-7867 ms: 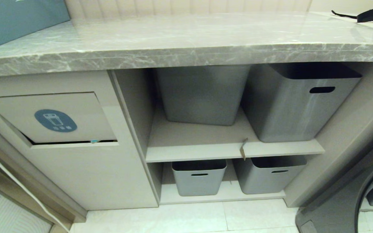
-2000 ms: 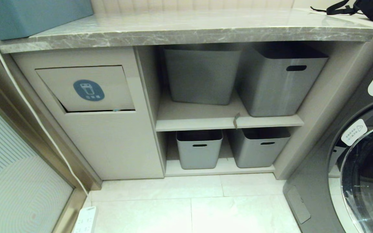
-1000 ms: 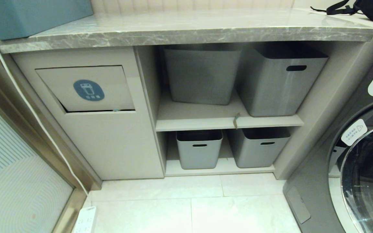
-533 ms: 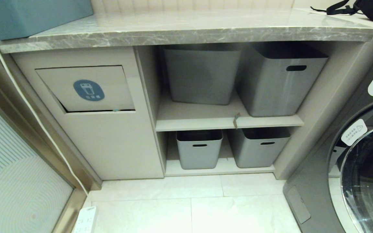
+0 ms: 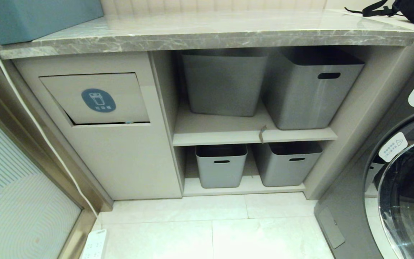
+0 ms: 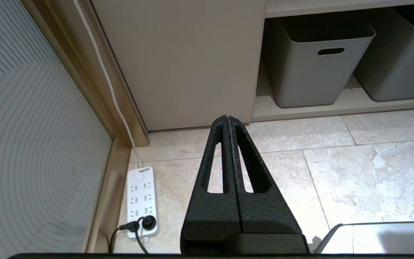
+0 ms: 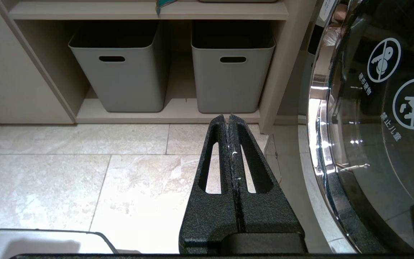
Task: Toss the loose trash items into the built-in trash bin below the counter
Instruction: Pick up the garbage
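Both claws, left [image 6: 228,118] and right [image 7: 227,117], are seen closed and empty, low above the floor [image 6: 336,162]. A scrap [image 5: 262,133] is seen at the shelf [image 5: 228,136] edge, frame centre.

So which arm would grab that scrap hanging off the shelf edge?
Probably the right. The cardboard scrap hangs right of centre, and the right claw faces the grey tubs below it; the left claw faces the trash bin cabinet. Both are shut.

Black, textured, slotted tool [image 6: 228,118] fingers
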Controlling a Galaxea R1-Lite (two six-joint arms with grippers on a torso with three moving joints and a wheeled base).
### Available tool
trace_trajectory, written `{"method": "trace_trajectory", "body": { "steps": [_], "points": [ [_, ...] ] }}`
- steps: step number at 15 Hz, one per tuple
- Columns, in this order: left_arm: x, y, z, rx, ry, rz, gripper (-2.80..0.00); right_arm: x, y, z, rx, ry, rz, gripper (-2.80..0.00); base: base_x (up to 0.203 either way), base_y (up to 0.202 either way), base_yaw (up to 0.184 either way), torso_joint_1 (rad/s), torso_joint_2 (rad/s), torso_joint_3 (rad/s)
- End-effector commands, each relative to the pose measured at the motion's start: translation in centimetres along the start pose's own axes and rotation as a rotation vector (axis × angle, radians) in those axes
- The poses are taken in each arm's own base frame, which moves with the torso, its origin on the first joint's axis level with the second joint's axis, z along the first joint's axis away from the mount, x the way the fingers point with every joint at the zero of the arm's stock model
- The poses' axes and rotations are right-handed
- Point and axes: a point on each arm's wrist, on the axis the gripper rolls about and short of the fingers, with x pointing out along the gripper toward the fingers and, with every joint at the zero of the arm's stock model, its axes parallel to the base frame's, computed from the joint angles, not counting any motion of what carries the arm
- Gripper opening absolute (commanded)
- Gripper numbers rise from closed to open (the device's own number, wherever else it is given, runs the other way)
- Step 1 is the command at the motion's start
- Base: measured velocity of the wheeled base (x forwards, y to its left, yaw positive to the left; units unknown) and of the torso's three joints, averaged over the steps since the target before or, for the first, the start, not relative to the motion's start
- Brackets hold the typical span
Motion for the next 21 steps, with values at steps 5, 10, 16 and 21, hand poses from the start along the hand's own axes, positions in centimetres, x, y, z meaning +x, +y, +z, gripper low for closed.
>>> {"method": "trace_trajectory", "body": {
  "steps": [5, 10, 16, 21],
  "points": [
    [0.00, -0.02, 0.01, 0.019, -0.002, -0.009, -2.80, 0.00, 0.00, -0.01, 0.000, 0.000, 0.000, -2.80, 0.000, 0.000, 0.000, 0.000, 0.00, 0.000],
    [0.00, -0.03, -0.02, 0.024, 0.001, -0.011, -2.80, 0.00, 0.00, -0.01, 0.000, 0.000, 0.000, -2.80, 0.000, 0.000, 0.000, 0.000, 0.00, 0.000],
    [0.00, -0.01, -0.02, 0.007, 0.001, -0.005, -2.80, 0.00, 0.00, 0.00, 0.000, 0.000, 0.000, -2.80, 0.000, 0.012, 0.000, 0.000, 0.00, 0.000],
    [0.00, -0.02, 0.01, 0.012, -0.001, -0.006, -2.80, 0.00, 0.00, -0.01, 0.000, 0.000, 0.000, -2.80, 0.000, 0.179, 0.000, 0.003, 0.00, 0.003]
  ]
}}
